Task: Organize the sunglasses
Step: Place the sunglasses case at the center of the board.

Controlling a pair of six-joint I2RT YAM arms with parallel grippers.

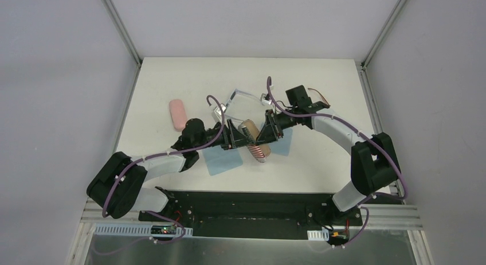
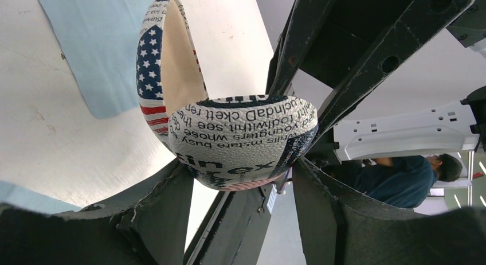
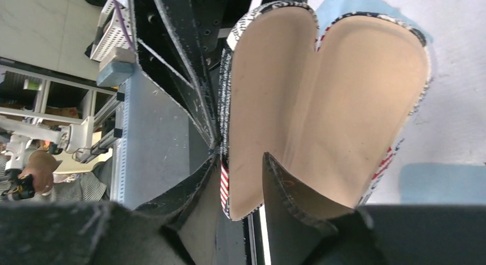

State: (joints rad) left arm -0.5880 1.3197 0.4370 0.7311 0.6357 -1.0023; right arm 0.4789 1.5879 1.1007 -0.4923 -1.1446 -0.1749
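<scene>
- White table surface (image 1: 321, 93) carries everything; two black arms meet over its middle.
- The lettered case (image 1: 256, 143) (stars-and-stripes print, tan lining) gapes open between both grippers. It sits above two light blue cloths (image 1: 220, 162) that lie towards the near edge.
- The left gripper (image 2: 240, 173) grips the case's rounded lower shell, with a finger against each side.
- The right gripper (image 3: 240, 162) stands fairly narrow, one finger inside against the lining and one outside the shell wall. I cannot tell whether it actually pinches.
- The pale-framed sunglasses (image 1: 243, 100) lie on the surface just beyond the grippers, towards the far edge and outside the case. I cannot make out the brown pair.
- A pink case (image 1: 177, 114) lies towards the left edge.
- Likely risks: the right fingers reach only a thin rim, so the shell could slip free and snap shut.
- The two arms could pull against each other, straining the hinge or wrenching the case from the left grip.
- The arms also crowd the sunglasses (very near), so a careless sweep could knock them away.
</scene>
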